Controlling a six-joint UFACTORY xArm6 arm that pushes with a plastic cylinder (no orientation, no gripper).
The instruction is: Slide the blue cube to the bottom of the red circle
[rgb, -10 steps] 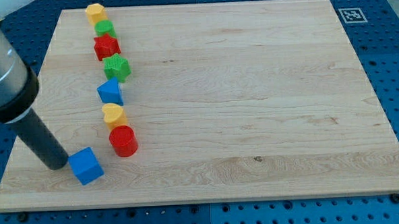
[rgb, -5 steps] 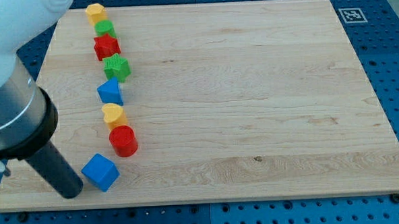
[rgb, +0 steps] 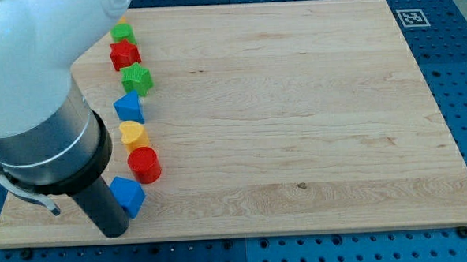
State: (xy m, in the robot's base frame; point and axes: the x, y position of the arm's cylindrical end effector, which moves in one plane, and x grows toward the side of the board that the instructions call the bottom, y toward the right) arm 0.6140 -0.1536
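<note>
Gripper there is none on this arm: its dark rod ends in my tip (rgb: 114,231), which has nothing to open or close and presses against the view's left face of the blue cube (rgb: 128,194) near the worktop's (rgb: 295,104) bottom-left corner. The bulky white and grey arm body fills the view's upper left and the dark rod hides part of the cube's left side.

The blue cube sits just below and slightly left of the red circle (rgb: 144,164), close to it; whether the two touch cannot be told. Above the red circle a column of blocks runs toward the view's top: a yellow heart-like block (rgb: 133,134), a blue block (rgb: 129,107) of unclear shape, a green block (rgb: 136,77), a red block (rgb: 124,54) and another green block (rgb: 122,31) partly behind the arm. A printed square marker (rgb: 408,17) sits at the worktop's top-right corner.

By the look of it, the pushing step is in hand and nearly complete. The cube appears to need only a short nudge toward the view's right to lie squarely under the red circle. That calls for a gentle, level push, aimed so the cube does not ride up into the red circle and disturb the column.
</note>
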